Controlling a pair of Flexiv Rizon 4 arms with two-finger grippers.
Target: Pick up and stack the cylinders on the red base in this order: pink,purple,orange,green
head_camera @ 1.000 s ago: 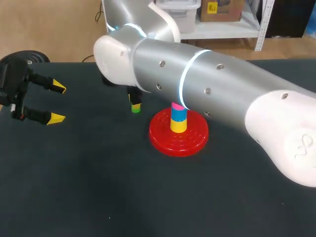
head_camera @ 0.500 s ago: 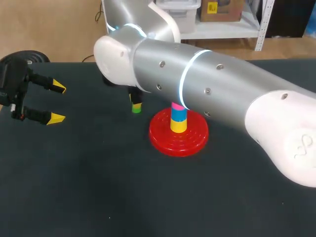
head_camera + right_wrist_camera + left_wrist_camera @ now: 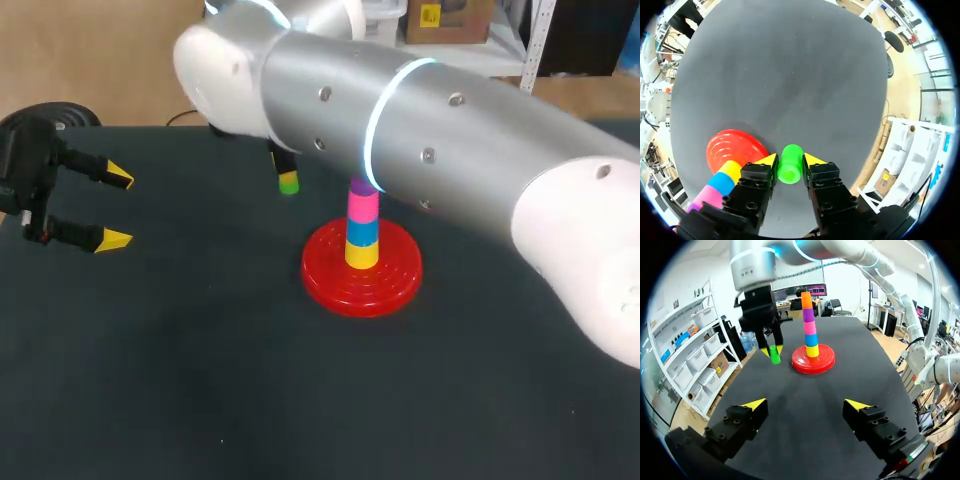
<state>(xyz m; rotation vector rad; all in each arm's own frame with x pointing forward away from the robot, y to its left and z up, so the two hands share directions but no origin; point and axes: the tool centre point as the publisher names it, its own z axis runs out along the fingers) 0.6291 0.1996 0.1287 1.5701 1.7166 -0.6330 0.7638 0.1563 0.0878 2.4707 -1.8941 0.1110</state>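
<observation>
Just beside the red base [image 3: 330,285], your right end effector [image 3: 789,161] has the green cylinder [image 3: 790,169] pinched between its two yellow tips, a finger pressed on each side. The piece is roughly upright and, judging from the left wrist view, hanging clear of the counter [image 3: 200,400]. The stack [image 3: 362,230] on the base reads, from the bottom, yellow piece [image 3: 812,351], blue piece [image 3: 811,339], pink cylinder [image 3: 810,327], purple cylinder [image 3: 808,315] and orange cylinder [image 3: 806,300] on top. So green is the last one to go, and you're in the carry. That orange top sits well above where the green one is, so get your height first: go up until the green's underside clears the orange, then come across. Do it the other way round and you risk clipping a tall, thin stack. Your right arm [image 3: 450,130] hides the top of it from the head camera, so line up off the left wrist view instead. Centre it, keep it plumb, lower slowly, and let go only once it feels seated. Your left end effector [image 3: 117,208] is parked well off to the side, fingers spread wide with nothing in them, and I'd leave it right there
</observation>
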